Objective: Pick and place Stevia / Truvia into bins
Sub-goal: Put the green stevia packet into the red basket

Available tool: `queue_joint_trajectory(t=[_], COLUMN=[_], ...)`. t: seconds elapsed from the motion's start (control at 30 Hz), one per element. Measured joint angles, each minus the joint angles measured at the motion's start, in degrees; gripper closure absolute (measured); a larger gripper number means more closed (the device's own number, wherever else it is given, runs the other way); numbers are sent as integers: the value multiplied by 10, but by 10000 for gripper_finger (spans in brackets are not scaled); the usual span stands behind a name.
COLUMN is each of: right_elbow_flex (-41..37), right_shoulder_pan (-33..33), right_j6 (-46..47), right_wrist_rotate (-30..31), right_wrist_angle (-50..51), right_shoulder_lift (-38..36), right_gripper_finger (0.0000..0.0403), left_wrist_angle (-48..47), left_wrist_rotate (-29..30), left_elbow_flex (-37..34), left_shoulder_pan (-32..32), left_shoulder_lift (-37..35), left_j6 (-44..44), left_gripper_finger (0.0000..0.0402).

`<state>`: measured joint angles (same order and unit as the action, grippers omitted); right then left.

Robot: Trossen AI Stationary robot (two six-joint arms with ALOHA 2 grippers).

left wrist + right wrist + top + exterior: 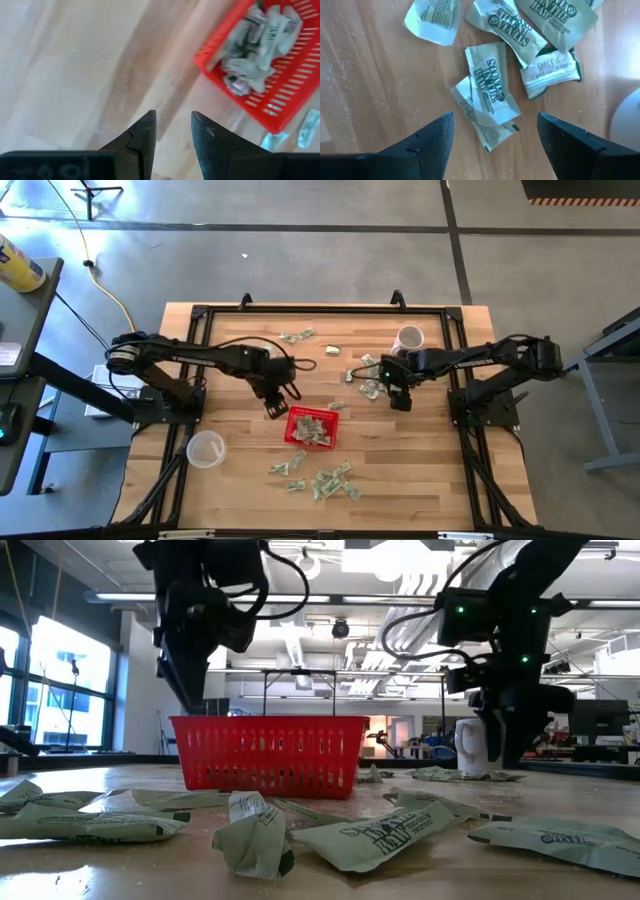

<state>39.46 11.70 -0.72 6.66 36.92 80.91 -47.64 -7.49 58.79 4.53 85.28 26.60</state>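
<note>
Right hand [492, 132] is hovering wide open over a Stevia sachet [487, 85], gripping nothing; left hand [172, 130], narrowly parted and empty, is hanging beside the red basket [280, 107].

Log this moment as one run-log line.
left gripper: open, empty, beside red basket | right gripper: open above Stevia sachets near white mug | basket: holds sachets | loose sachets remain

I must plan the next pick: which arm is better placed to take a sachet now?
Right. The right pincer is open above a sachet. The left pincer is over bare wood beside the red basket.
</note>
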Motion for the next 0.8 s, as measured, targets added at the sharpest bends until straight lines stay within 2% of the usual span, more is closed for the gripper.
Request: queue_joint_trajectory(t=[0.13,0.27,0.5,0.63,0.8], right_elbow_flex=[-3,-10,-7,-7,-8], right_shoulder_pan=[23,29,30,30,28], right_j6=[-18,-23,-5,46,95], right_wrist_rotate=[-41,-54,-71,-85,-97], right_wrist_angle=[-11,-11,-9,2,3], right_shoulder_lift=[12,40,65,65,66], right_gripper_finger=[128,128,137,192,313], left_wrist_angle=[-1,-3,-5,-2,3], left_wrist_rotate=[-2,-11,-12,-11,-10], left_elbow_flex=[-3,-3,-4,-4,-4], left_shoulder_pan=[33,58,60,60,60], left_shoulder_lift=[-9,-10,-15,-15,-15], left_j6=[-36,-52,-69,-70,-69], left_gripper_finger=[245,245,245,245,245])
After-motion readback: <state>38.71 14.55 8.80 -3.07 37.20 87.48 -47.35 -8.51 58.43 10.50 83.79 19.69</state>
